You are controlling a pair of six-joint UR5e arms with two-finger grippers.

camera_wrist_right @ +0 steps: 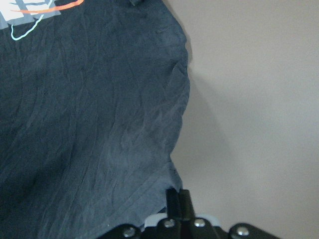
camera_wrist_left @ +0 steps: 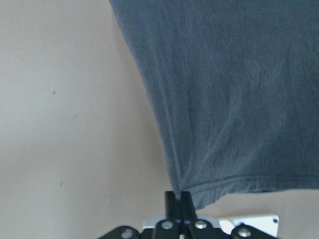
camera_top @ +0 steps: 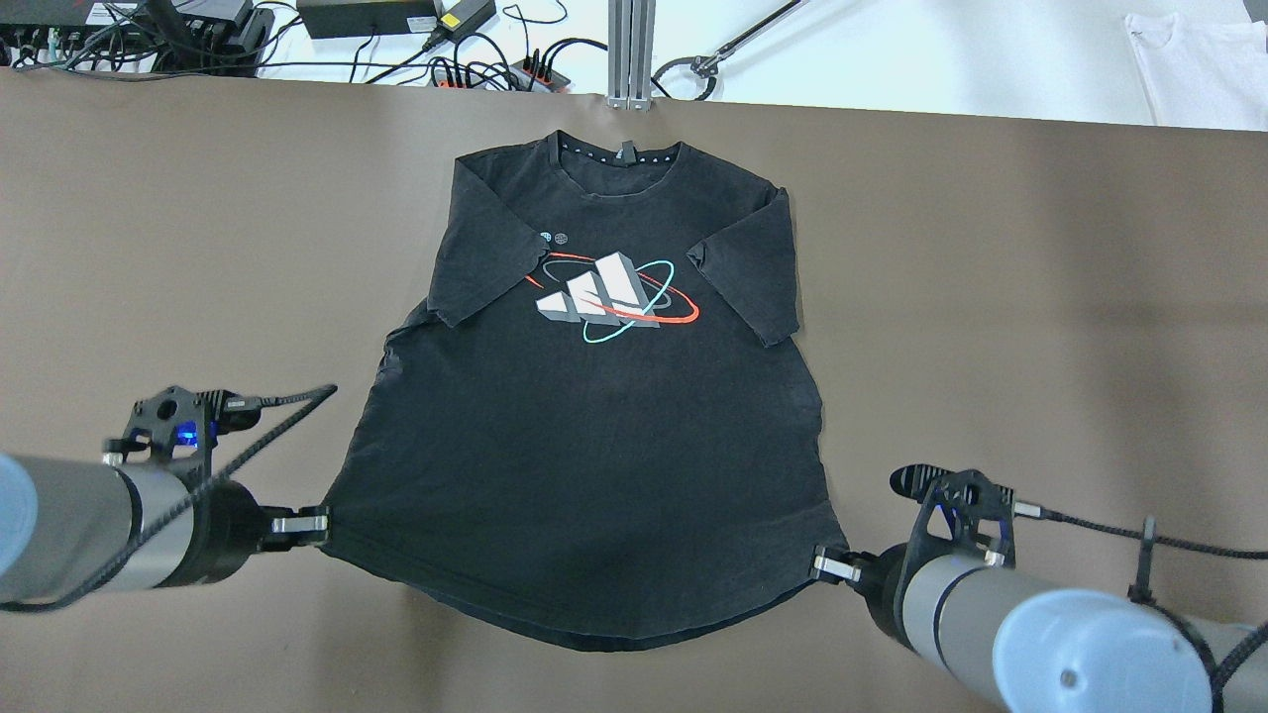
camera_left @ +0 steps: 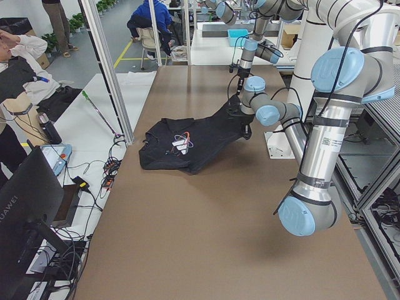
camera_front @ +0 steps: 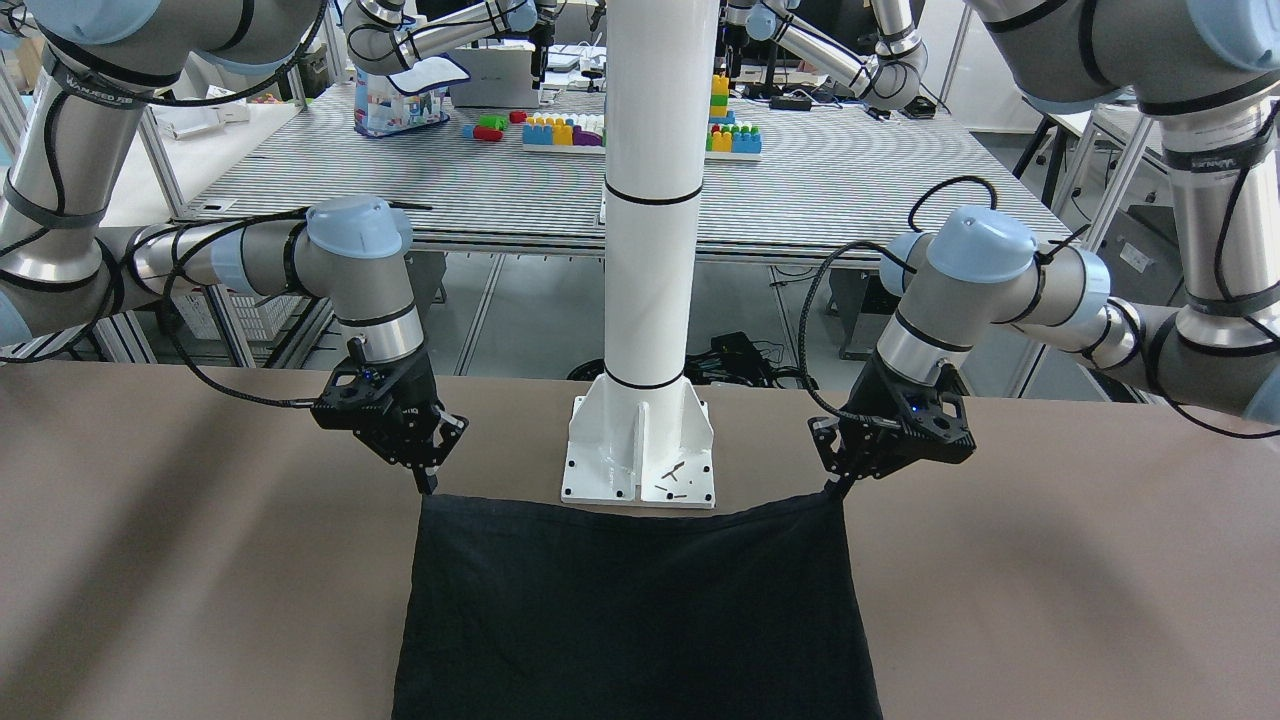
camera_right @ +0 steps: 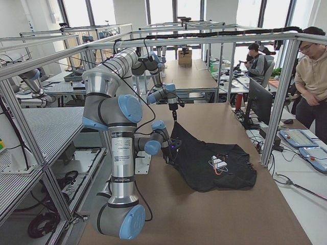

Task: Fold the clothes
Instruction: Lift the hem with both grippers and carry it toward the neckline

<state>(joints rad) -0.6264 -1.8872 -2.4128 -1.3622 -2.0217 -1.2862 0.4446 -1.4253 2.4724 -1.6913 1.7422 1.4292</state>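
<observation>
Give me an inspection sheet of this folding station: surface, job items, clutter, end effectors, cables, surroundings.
Surface: brown table, flat, even colour.
Job's things: black T-shirt, logo up, collar away from the robot, bottom hem stretched between the arms.
Clutter: nothing seen on the table but the white pole's base plate.
End effectors: left end effector shut on one hem corner; right end effector shut on the other.
Cables: black braided cable at each wrist, off the T-shirt; power leads beyond the far edge.
Surroundings: operator beside the table; toy blocks on a table behind the robot.
</observation>
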